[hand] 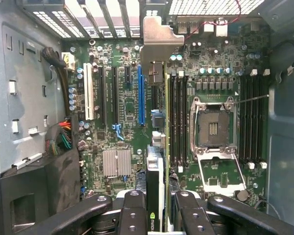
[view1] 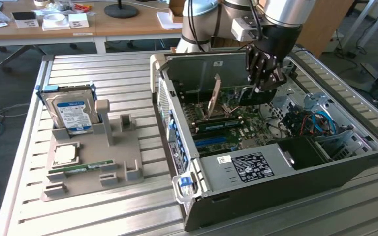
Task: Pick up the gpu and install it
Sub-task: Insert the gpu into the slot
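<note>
Now, gpu (hand: 156, 182) inside computer case (view1: 287, 189).

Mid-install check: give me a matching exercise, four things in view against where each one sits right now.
Things:
1. graphics card
2. hard drive
3. memory stick
4. processor socket

Places:
A. standing upright in the grey holder
B. on the motherboard inside the case
C. clamped in the gripper, edge-on over the motherboard
D. lying low in the grey holder

Pairs: 1-C, 2-A, 3-D, 4-B
</note>
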Available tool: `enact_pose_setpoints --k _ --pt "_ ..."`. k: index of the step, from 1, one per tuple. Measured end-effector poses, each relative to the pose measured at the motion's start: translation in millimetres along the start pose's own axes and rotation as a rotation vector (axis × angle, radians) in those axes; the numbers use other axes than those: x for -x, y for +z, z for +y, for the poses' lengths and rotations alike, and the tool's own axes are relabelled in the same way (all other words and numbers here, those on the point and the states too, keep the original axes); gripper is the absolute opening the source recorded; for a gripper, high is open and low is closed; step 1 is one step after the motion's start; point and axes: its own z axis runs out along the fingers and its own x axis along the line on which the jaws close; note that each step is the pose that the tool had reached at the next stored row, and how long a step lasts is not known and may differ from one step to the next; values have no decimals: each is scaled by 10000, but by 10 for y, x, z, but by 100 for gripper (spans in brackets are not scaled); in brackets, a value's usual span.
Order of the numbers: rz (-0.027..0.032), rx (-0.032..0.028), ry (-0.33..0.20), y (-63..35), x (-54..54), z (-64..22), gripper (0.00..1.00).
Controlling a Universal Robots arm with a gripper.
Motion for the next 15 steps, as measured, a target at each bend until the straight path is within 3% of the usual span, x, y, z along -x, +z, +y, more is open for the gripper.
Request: enact_pose_setpoints --k 15 --pt "-1 0 0 62 -1 1 27"
